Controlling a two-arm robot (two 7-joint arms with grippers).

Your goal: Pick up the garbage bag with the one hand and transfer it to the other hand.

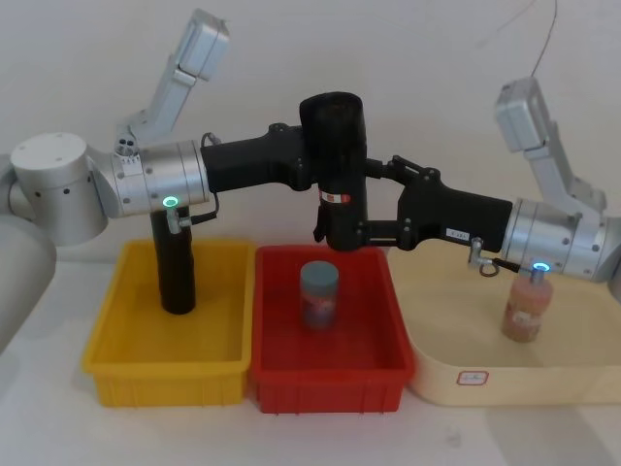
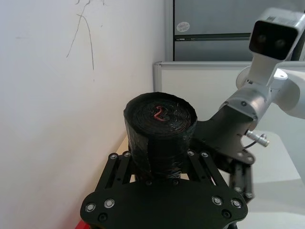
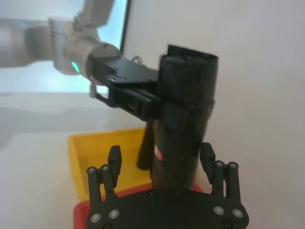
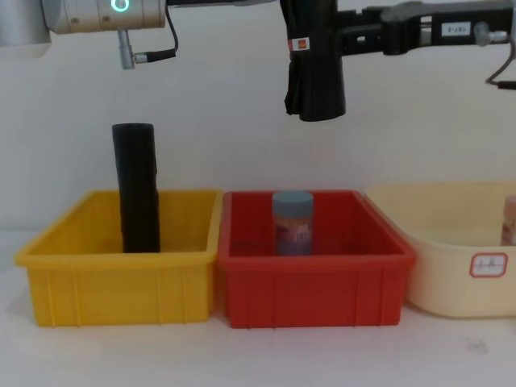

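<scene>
Nearest me, a strip of white counter (image 4: pixel 242 355) runs open along the front. Behind it three containers stand close side by side. A yellow plastic bin (image 4: pixel 117 266) is on the robot's left, a red plastic bin (image 4: pixel 314 278) in the middle and a cream oval tub (image 4: pixel 451 282) on the right. A plain black roll (image 4: pixel 137 189) stands upright in the yellow bin, rising well above its rim. A short grey-capped jar (image 4: pixel 292 222) stands in the red bin, and a pinkish bottle (image 1: pixel 524 306) in the tub.

High over the red bin hangs the garbage bag (image 4: pixel 316 72), a tall black roll of plastic with a narrow red-and-white band. There is open air between its lower end and the jar. Its long axis is vertical, one flat end up and the other down.

The long black left gripper (image 1: pixel 320 173), on the silver arm with the green-lit ring, reaches in from the left. Its jaws pinch the roll's upper part. The long black right gripper (image 1: pixel 340 231), on the arm with the blue-lit ring, comes in from the right, lower on the roll. Its jaws are spread to either side of the roll, with one finger (image 3: pixel 114 160) plainly apart from it.

A plain white wall closes off the back.
</scene>
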